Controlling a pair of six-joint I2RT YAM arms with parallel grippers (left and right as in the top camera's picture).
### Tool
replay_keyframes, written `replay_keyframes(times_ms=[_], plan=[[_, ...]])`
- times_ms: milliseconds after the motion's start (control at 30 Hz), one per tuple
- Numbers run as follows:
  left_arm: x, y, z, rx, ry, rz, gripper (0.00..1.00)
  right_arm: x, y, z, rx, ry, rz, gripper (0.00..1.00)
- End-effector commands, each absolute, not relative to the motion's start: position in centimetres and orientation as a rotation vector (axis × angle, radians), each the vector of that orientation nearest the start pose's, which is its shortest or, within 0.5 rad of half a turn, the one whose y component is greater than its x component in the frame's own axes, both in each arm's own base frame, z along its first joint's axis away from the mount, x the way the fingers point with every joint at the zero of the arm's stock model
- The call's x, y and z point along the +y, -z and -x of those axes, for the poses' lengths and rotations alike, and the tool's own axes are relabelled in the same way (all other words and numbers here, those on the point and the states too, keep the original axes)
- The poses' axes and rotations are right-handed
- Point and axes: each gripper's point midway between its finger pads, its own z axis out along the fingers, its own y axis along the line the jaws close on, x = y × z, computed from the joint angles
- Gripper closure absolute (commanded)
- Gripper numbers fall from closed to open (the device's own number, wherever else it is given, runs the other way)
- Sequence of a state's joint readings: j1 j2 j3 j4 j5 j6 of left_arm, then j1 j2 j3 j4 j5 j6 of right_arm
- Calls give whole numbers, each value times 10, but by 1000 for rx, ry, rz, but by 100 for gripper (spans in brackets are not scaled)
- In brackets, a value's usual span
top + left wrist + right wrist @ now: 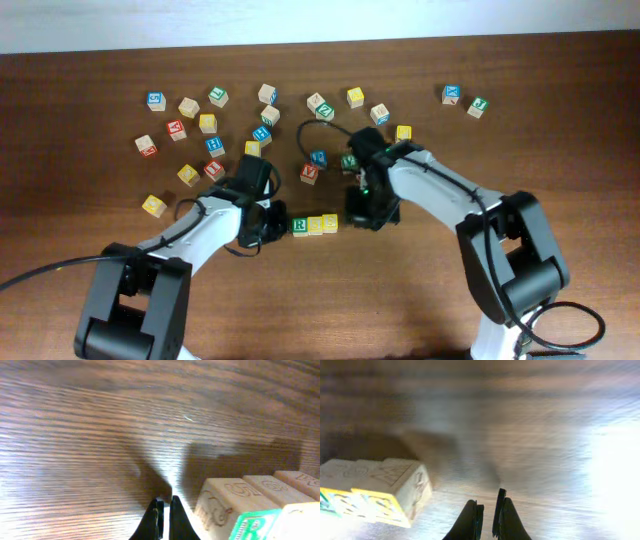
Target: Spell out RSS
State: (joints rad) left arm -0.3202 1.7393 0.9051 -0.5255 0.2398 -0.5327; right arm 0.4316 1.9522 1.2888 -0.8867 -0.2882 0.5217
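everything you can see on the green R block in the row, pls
The small wooden cube with a green top face and a white R sits flat on the brown wooden table, its R upright in the overhead view. It ends a three-cube row on the left arm's side, flush against a yellow-faced cube. Its side faces are bare pale wood with embossed figures. The left end effector is beside it, closed on nothing; whether they touch is unclear.
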Motion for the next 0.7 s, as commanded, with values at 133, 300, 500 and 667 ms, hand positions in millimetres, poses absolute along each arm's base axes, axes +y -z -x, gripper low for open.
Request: replay_keyframes(times_ms=[133,300,500,667], plan=[[-86,11,-303,2998,369,443,49,225,-53,-350,3027,-568,33,96],[-78,13,-303,2996,298,449,1,258,-39,-338,3040,-576,76,96],[-78,13,-303,2993,302,448,1,258,-32,-334,3051,-479,33,96],[-78,13,-304,2992,301,448,1,264,-31,-323,3074,-466,69,96]])
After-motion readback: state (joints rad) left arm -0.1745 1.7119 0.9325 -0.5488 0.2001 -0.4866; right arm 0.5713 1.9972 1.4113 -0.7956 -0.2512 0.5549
